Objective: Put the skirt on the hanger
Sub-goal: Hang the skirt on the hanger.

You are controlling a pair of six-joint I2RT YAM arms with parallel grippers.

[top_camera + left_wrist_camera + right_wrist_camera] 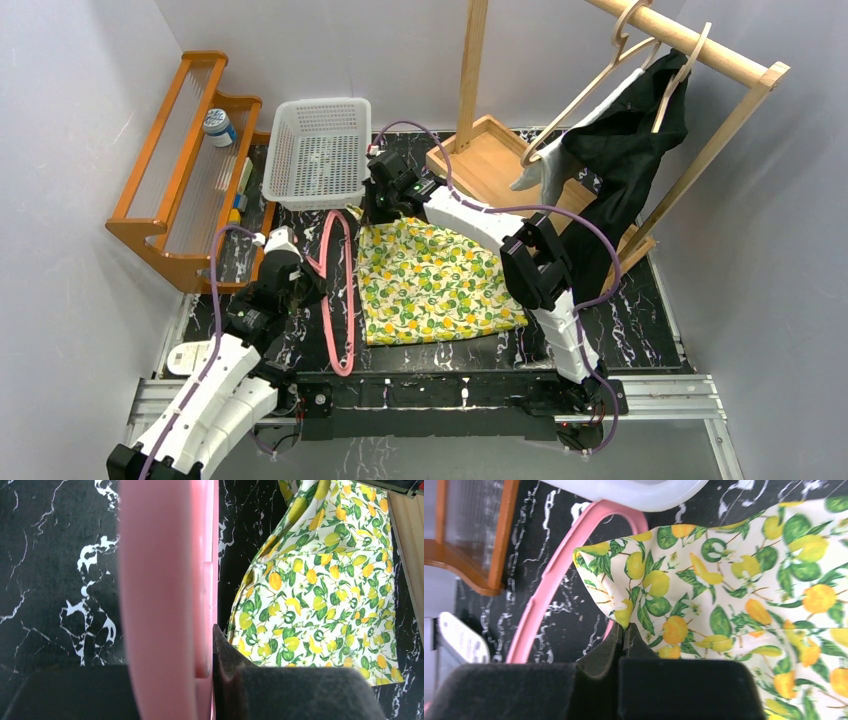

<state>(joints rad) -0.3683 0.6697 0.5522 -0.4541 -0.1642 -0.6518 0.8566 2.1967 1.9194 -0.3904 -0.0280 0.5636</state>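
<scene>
Skirt [435,285] with the lemon print is lying mostly flat on the black marble table [650,310], roughly in the middle, with its near hem not far from the near edge. The pink hanger [160,580] is held up off the table, just beside the skirt's left side, running from near to far.

Left gripper [197,675] is clamped tight on the hanger. In the wrist view the pink bar sits right between the pads, with hardly any gap.

Right gripper [623,635] is reaching over to the skirt's far left corner, and its fingers are pinched together on a small fold of the fabric edge. That corner looks bunched up a bit. The hanger's curved end is right there, and it seems to slip under the cloth, though I can't say for sure.

Other stuff: a white basket [315,104] at the far edge, an orange wooden shelf rack [185,160] along the left edge, and a wooden clothes rail [690,45] at the far right corner with a dark garment [625,150] hanging on it.
</scene>
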